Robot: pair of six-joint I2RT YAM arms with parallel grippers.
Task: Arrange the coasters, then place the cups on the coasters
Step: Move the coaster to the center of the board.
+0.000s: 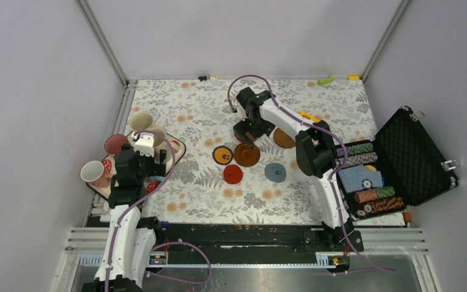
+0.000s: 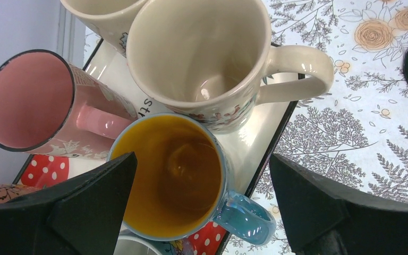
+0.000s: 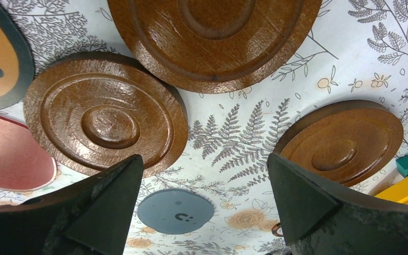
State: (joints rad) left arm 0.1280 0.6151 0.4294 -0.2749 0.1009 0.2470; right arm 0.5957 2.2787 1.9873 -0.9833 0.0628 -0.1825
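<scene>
Jaws on the left arm stand released, holding nothing, directly above the blue cup with yellow interior, which sits upright between them. Right jaws are likewise released and empty, hanging over the coasters at mid-tabletop. Their gap frames bare cloth between two dark brown coasters, with a third brown one beyond and the grey-blue coaster nearer. We note the orange, black-rimmed coaster and the red coaster to one side, all six lying flat and separate. The strawberry tray at the left tabletop edge carries the cups: a cream cup upright just beside the blue one, and a pink cup standing upright. An open black case at the right edge holds rows of poker chips. Bare cloth lies between tray and coasters and along the near edge.
</scene>
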